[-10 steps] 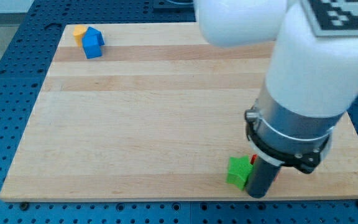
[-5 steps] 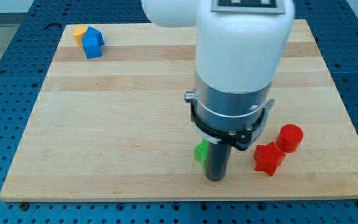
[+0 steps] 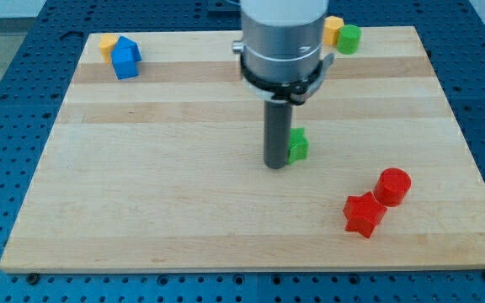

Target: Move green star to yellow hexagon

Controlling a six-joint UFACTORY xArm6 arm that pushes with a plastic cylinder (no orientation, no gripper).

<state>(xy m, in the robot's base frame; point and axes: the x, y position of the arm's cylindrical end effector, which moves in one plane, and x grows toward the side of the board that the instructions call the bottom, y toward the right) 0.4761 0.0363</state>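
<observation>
The green star (image 3: 297, 146) lies near the middle of the wooden board, partly hidden behind my rod. My tip (image 3: 276, 166) rests on the board just left of the star and touches it. A yellow block, which may be the yellow hexagon (image 3: 333, 30), sits at the view's top edge next to a green round block (image 3: 349, 38), partly hidden by the arm. Another yellow block (image 3: 108, 43) sits at the top left against a blue block (image 3: 125, 59).
A red star (image 3: 365, 214) and a red cylinder (image 3: 393, 186) lie together at the lower right. The board (image 3: 167, 168) ends near the view's bottom edge, with blue perforated table around it.
My rod has moved up the view and a little left, from near the bottom edge to mid-board. The green star has moved up with it and now shows on the rod's right side.
</observation>
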